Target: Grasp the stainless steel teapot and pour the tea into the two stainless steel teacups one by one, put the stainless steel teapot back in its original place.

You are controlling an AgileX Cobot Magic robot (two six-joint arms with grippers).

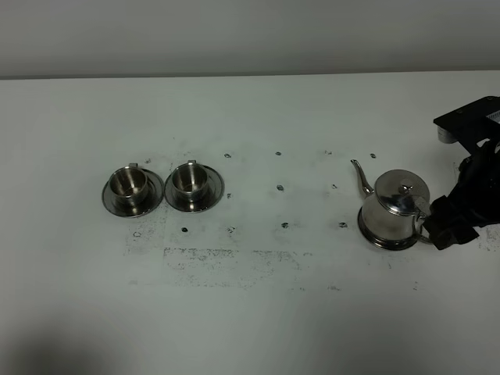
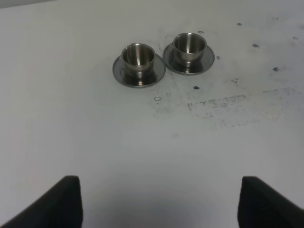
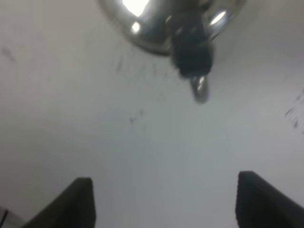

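Note:
The stainless steel teapot stands upright at the table's right, with its lid on and its spout pointing left and away. My right gripper sits just right of its ring handle, open. In the right wrist view the pot and handle lie ahead of the gripper, apart from the fingers. The two stainless steel teacups stand on saucers at the left, seen again in the left wrist view. My left gripper hangs open, well short of them. The tea is hidden.
The white table carries small dark screw holes and scuffed grey marks between the cups and the pot. A dark mount of the right arm juts in at the right edge.

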